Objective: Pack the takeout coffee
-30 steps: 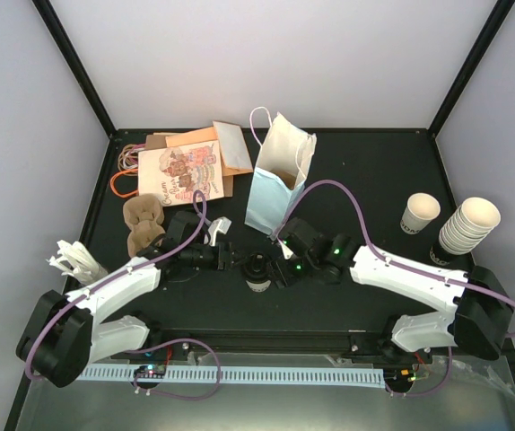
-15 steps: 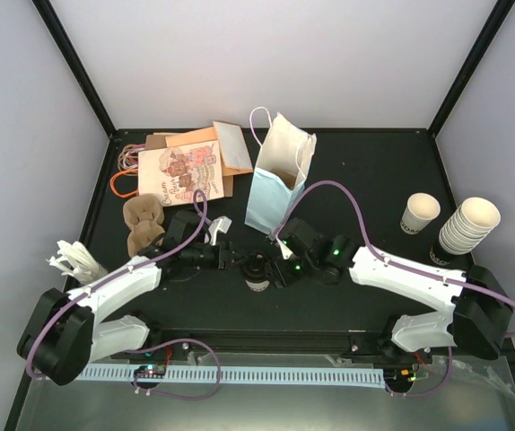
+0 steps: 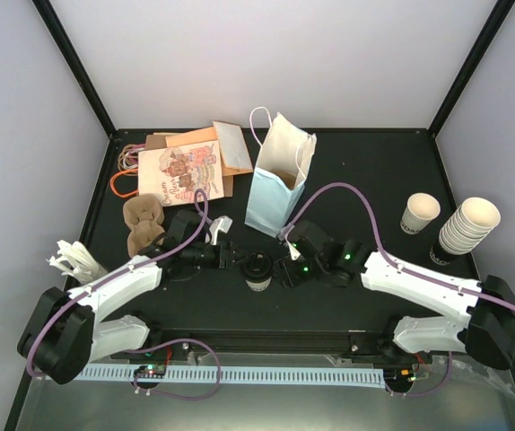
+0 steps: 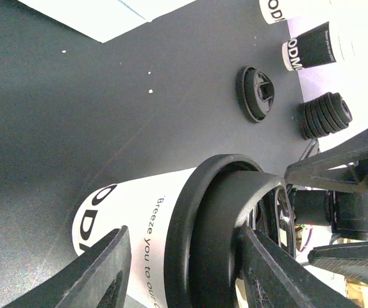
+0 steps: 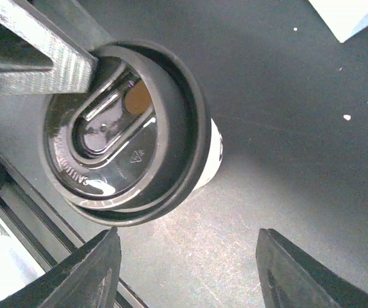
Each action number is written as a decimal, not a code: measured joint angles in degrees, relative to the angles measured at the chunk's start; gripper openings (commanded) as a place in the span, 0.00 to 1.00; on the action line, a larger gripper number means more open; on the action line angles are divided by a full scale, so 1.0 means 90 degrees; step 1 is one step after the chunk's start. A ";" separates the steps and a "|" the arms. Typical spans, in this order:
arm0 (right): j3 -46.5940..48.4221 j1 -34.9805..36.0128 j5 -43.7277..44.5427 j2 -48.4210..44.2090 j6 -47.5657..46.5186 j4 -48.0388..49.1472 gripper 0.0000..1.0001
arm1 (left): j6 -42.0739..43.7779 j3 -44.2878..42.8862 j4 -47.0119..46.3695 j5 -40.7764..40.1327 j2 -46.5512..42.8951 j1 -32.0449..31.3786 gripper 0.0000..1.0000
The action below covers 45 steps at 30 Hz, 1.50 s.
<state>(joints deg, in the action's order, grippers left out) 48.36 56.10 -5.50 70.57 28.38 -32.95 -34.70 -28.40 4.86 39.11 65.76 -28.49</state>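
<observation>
Takeout coffee point(image 3: 257, 268) stands gripped by left fingers point(image 4: 104, 273), outside right fingers point(image 5: 91, 273).

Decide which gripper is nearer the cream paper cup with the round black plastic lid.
Left. The left gripper straddles the cream paper cup, one finger on either side. The right gripper sits open just off it, the cup beyond its fingertips.

Both arms are extended inward. The left gripper point(image 4: 184, 263) is clamped on the takeout coffee point(image 4: 139, 215). The right gripper point(image 5: 187, 269) is held parted.
</observation>
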 measured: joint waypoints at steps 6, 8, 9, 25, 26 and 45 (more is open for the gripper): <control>-0.0240 -0.0119 -0.0257 -0.0430 0.0578 0.0270 0.37 | -0.0002 0.0000 -0.0010 -0.0015 0.0000 -0.0019 0.49; -0.0359 -0.0180 -0.0469 -0.0464 0.0733 0.0427 0.37 | -0.0002 0.0000 -0.0015 -0.0019 0.0000 -0.0024 0.49; -0.0449 -0.0219 -0.0631 -0.0466 0.0865 0.0542 0.37 | -0.0002 0.0000 -0.0017 -0.0024 0.0000 -0.0032 0.49; -0.1129 -0.0461 -0.1702 -0.0296 0.1960 0.1666 0.31 | -0.0002 0.0000 -0.0027 -0.0044 0.0000 -0.0058 0.49; -0.1129 -0.0471 -0.1729 -0.0265 0.1984 0.1705 0.31 | -0.0002 0.0000 -0.0029 -0.0044 0.0000 -0.0058 0.49; -0.1304 -0.0954 -0.2344 0.0068 0.2076 0.2302 0.30 | -0.0005 0.0000 -0.0160 -0.0056 0.0085 -0.0058 0.49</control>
<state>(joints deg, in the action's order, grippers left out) 36.62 47.51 -26.59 71.18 47.07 -12.23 -34.74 -28.40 3.42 38.61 66.52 -29.02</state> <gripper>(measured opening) 0.304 0.488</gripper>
